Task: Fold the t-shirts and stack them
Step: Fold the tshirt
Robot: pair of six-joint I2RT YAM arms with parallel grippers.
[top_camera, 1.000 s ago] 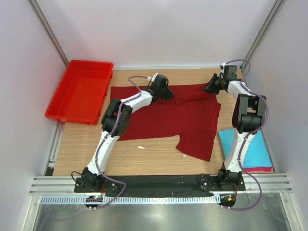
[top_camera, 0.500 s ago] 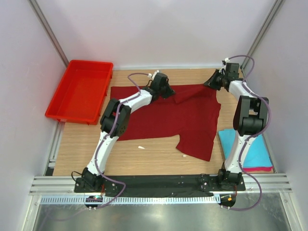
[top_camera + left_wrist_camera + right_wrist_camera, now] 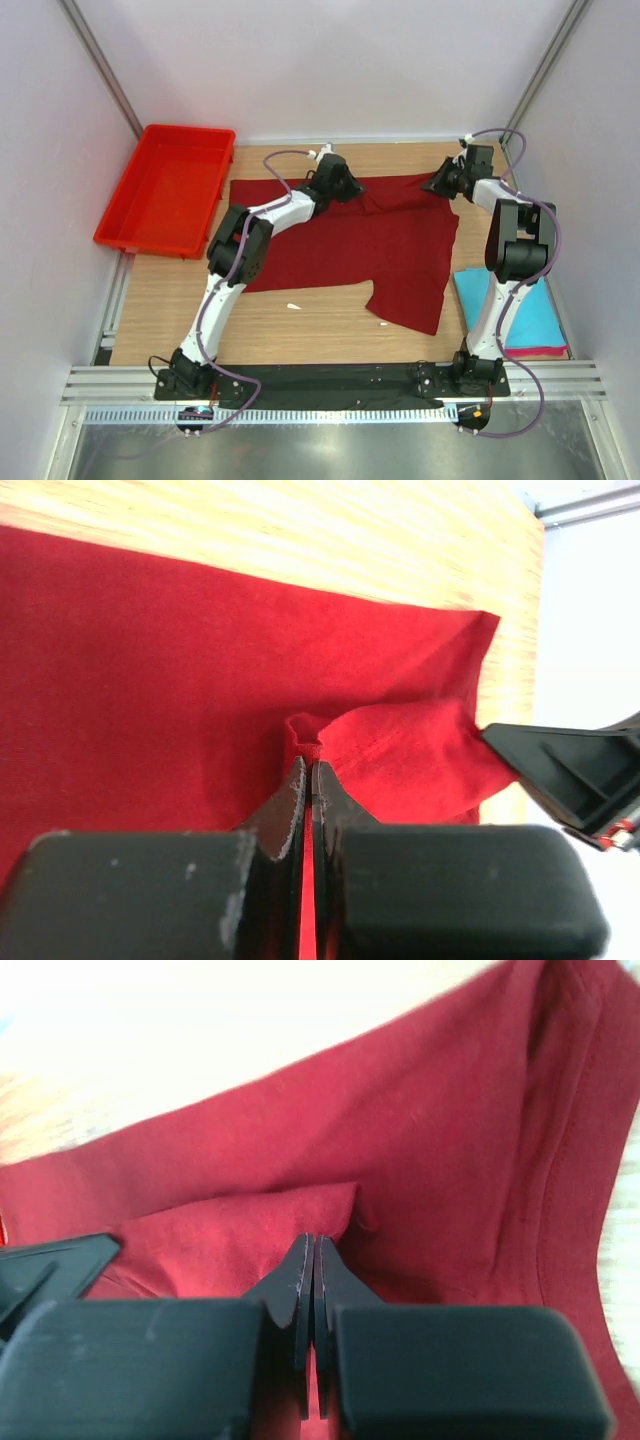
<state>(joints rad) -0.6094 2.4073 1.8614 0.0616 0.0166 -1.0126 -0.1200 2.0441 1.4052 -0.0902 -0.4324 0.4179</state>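
I see the maroon t-shirt (image 3: 390, 250) spread mostly flat across the middle of the worktop (image 3: 250, 325). My left fingers (image 3: 292, 798) are pinched together on a raised fold at its far edge. My right fingers (image 3: 296, 1272) are clamped on a fold near its far right corner. The turquoise t-shirt (image 3: 520, 310) lies folded on the pink t-shirt (image 3: 545, 351) at the near right

We see a wooden table (image 3: 300, 325). A dark red t-shirt (image 3: 330, 250) lies spread out over its far half. A red tray (image 3: 145, 246) sits at the far left corner. At the near right a folded pink t-shirt (image 3: 535, 351) lies on the wood, with a blue t-shirt (image 3: 535, 315) on top. Two small white bits (image 3: 293, 306) lie on the bare wood beside the dark red t-shirt.
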